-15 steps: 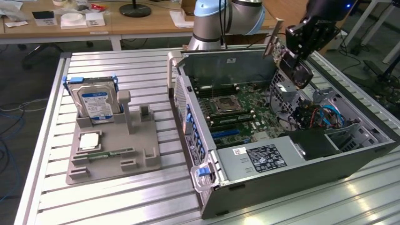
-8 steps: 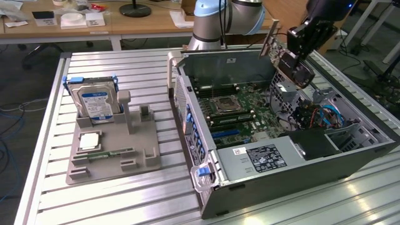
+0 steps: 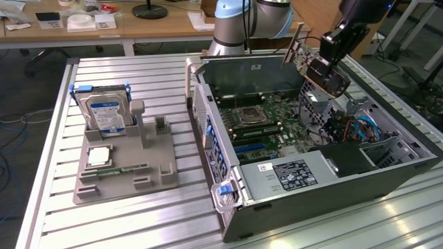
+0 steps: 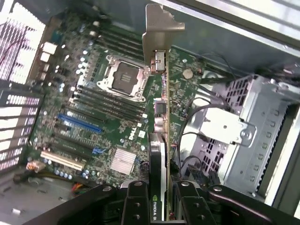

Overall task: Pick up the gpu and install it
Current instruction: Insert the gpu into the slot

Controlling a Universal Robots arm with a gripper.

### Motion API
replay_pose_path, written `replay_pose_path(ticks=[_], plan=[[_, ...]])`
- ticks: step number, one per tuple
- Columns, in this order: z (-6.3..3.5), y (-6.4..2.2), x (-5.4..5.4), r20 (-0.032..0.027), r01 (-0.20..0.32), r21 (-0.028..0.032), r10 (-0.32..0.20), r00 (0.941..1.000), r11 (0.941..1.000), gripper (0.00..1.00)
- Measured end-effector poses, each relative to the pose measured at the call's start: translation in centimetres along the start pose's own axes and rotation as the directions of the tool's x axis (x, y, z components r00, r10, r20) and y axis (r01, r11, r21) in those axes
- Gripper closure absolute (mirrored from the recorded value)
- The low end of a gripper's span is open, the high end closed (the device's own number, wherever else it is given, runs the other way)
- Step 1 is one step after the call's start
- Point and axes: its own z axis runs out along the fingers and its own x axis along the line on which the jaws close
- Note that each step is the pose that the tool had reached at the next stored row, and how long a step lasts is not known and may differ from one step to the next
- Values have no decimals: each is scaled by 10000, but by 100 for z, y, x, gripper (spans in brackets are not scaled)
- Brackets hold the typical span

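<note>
The gpu (image 3: pixel 313 63) is a thin flat green card with a black cooler block on one face and a silver metal piece at one end. It is up in the air and rests on nothing. It hangs above the open grey computer case (image 3: pixel 332 212), over the case's far side in the exterior view, and it is tilted. The black gripper (image 4: pixel 161 208) pinches it at the end away from the silver piece, one finger on each flat face. In the wrist view the card (image 4: pixel 161 150) shows its thin edge, and the silver end is at the top of the picture.
</note>
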Motion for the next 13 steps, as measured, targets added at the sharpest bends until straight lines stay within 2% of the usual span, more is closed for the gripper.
replay_pose_path(ticks=[3, 7, 13], plan=[[0, 1, 2, -24, 414, -2, -414, 9991, 9991, 73], [1, 1, 4, -57, 987, -7, -987, 9951, 9951, 73], [3, 1, 5, -109, 1898, -17, -1899, 9818, 9818, 73]])
